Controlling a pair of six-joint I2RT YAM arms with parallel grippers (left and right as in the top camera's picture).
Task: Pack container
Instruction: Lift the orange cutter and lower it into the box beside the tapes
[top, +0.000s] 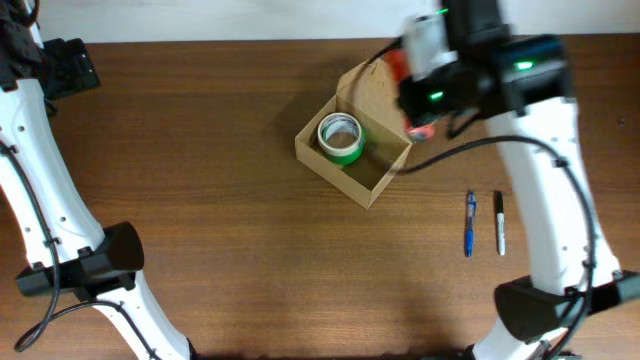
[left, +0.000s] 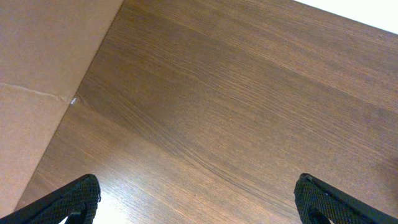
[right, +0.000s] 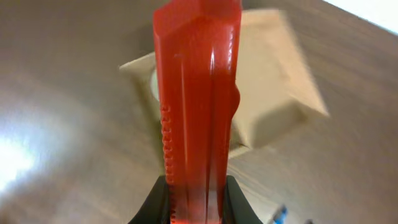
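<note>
**Cardboard box one item in, red cutter next**

Cardboard first: the small tan-brown cardboard box with a hinged flap (top: 380, 165) sits open on the dark wood-grain bench (top: 250, 270), its flap thrown back on the far side. Inside lies a single green roll of tape (top: 340, 138), flat in the left-hand end of the box. The rest of the box floor is bare.

My right fingers (right: 198, 200) are clamped on a long red plastic cutter (right: 198, 106), pinching its middle so that the body juts out on both sides of them. In the overhead view they hang above the far right edge of the box, beside the flap. My wrist view shows the box blurred beyond the cutter. I judge this to be the second item, held over the box but not yet let go.

To the right of the box, well apart from it and nearer my base, a blue pen (top: 469, 223) and a black-and-white pen (top: 500, 222) lie side by side on the bench. If they belong in the load, they are left to do, and after them the flap must be closed.

My left fingers (left: 196, 205) are spread wide with nothing between them, far off to the left of the box over bare wood.
</note>
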